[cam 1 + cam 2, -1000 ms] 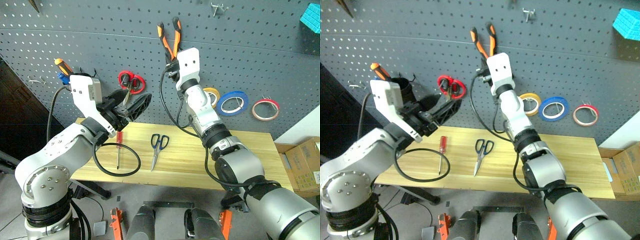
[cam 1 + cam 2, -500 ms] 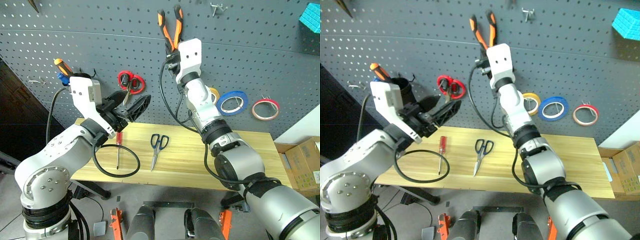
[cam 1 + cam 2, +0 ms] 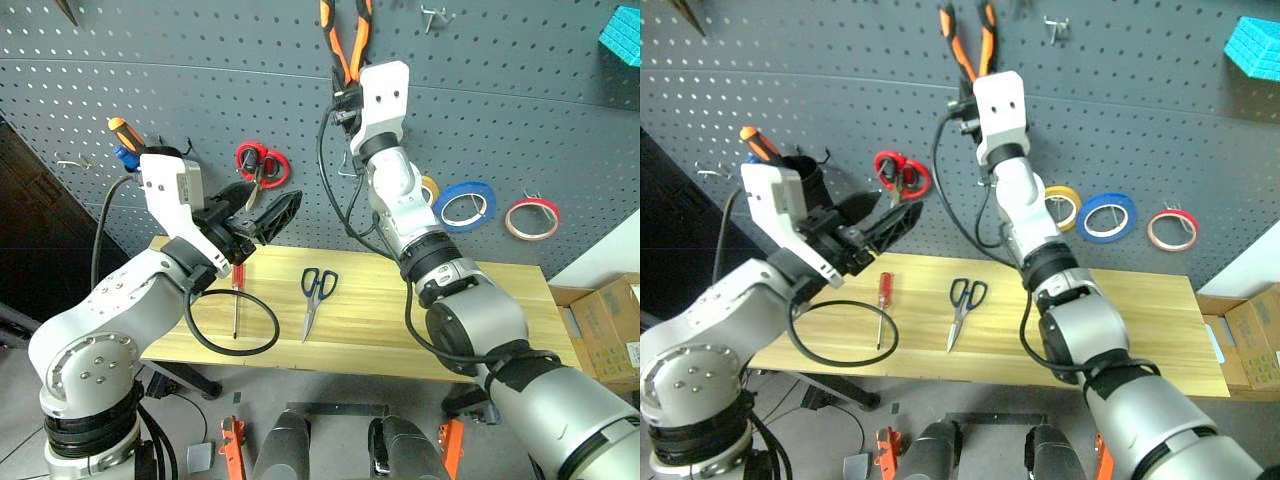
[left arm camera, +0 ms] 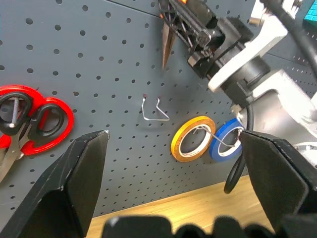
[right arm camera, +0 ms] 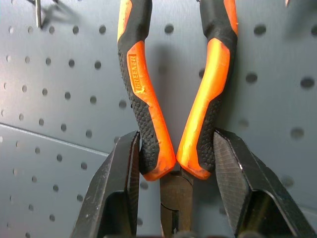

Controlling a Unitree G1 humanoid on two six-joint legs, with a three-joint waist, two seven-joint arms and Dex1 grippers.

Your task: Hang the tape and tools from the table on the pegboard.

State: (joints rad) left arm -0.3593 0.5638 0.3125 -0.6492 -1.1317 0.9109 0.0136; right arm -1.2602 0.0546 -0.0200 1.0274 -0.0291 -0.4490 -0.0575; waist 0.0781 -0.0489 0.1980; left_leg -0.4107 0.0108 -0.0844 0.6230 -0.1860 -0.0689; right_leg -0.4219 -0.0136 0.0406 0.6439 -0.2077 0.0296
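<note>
The right pincer is raised against the pegboard and pinches the pliers low on their orange-and-black handles, one black finger pressed on each side; the handles spread upward from the pincer and their tips are cut off at the top edge of the head views. The pliers' metal nose points back down between the fingers and is mostly hidden there, and whether the handles touch the board or a hook cannot be told. The left pincer hangs spread wide and holding nothing, just above the surface and out in front of the board. Below it on the surface lies the red-handled screwdriver, its handle partly hidden behind the left arm and its thin shaft crossed by a loop of black cable. The dark-handled scissors lie on the wood between the two arms, blades pointing toward the near edge. Below the right pincer and off to its right, the red tape hangs on the board beside a blue roll and a yellow roll that the right arm partly covers. Just behind the left pincer hang red-handled scissors, and an empty wire hook sits on the board between the pincers.
</note>
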